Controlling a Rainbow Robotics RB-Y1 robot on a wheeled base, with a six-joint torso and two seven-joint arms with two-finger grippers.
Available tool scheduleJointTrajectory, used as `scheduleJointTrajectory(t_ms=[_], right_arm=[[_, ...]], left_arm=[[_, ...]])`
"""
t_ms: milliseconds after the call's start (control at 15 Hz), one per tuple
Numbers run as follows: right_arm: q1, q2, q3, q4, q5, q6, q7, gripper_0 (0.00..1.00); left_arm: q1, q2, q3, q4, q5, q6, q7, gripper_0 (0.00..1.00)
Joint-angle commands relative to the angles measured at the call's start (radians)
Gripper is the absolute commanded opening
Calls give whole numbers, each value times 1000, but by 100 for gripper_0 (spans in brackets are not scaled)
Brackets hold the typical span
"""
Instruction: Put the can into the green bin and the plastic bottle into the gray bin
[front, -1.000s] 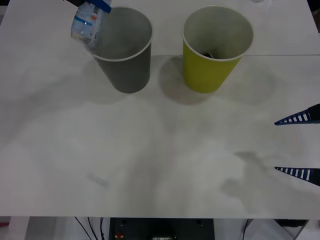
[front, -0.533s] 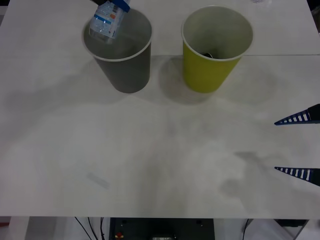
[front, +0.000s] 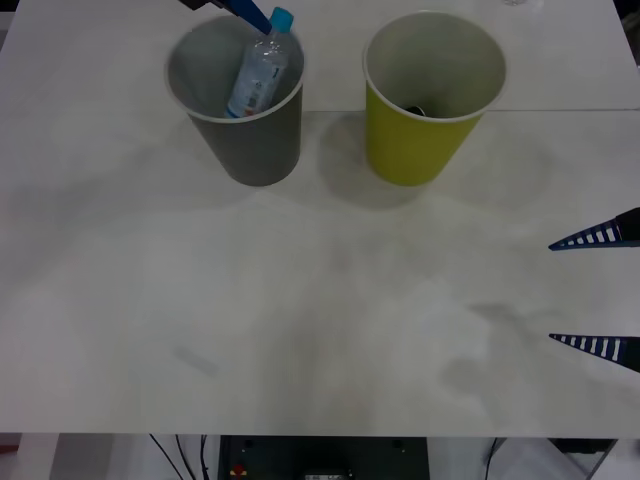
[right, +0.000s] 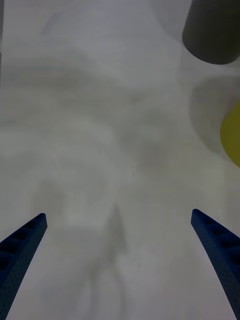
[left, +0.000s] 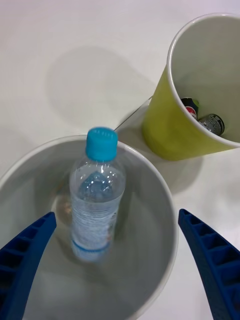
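Observation:
The plastic bottle (front: 258, 76), clear with a blue cap, leans inside the gray bin (front: 250, 140), its cap poking above the far rim. In the left wrist view the bottle (left: 97, 202) stands free between the spread fingers of my left gripper (left: 116, 215), which is open above the gray bin (left: 150, 270). One of its blue fingers (front: 245, 12) shows at the top edge of the front view. The green bin (front: 425, 130) stands to the right of the gray one, with the can (left: 200, 114) lying at its bottom. My right gripper (front: 600, 290) waits open at the table's right edge.
The white table (front: 300, 320) stretches bare in front of both bins. A seam in the tabletop (front: 560, 110) runs behind them. The right wrist view shows the gray bin's base (right: 212, 30) and a sliver of the green bin (right: 232, 135) beyond my right gripper (right: 118, 214).
The bottle travelled right from beside the gray bin's left rim to over its opening. My left gripper let it go, and it now leans inside the bin. The right arm stayed still.

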Motion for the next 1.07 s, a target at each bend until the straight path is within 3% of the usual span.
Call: scheduleJointTrajectory(t_ms=[67,267,467,733,800,1067], right_arm=[[0,0,0,0,0,0,0,100],[0,0,0,0,0,0,0,100],[0,0,0,0,0,0,0,100],[0,0,0,0,0,0,0,100],[0,0,0,0,0,0,0,100],[0,0,0,0,0,0,0,100]], left_arm=[[2,105,-54,-78,108,1,-16,100],[92,219,-36,-160,229,33,-88,100],[235,314,70,-261,275,41,-169,100],[557,354,394,-434,237,0,-223,100],[668,348,509,-496,206,-26,-267,100],[1005,319,780,-635,197,-33,-457,100]])
